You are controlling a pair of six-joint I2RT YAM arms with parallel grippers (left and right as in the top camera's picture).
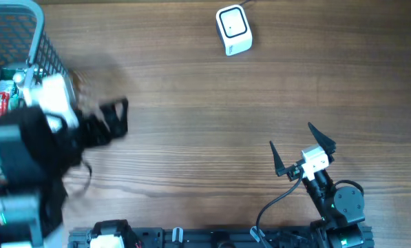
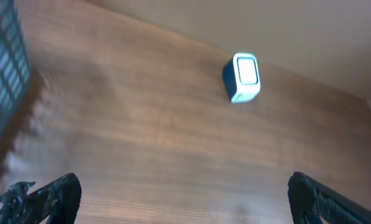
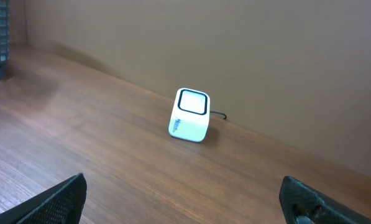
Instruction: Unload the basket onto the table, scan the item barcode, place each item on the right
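The wooden desk [image 1: 205, 103] carries a wire basket [image 1: 48, 48] at its far left corner. The left arm, blurred from overhead, hangs just beside it, the left gripper [image 1: 117, 118] spread wide and empty. The right gripper [image 1: 291, 136], equally released, holds nothing near the near right corner. The white scanner [image 1: 233, 29] sits at the far edge. The item to scan is probably one of the packets [image 1: 5, 93] in the basket; which one I cannot tell. So fetching is the step in hand: next, reach into the basket, pinch a packet, find its barcode. The desk is brown woodgrain; a plain beige wall runs behind.
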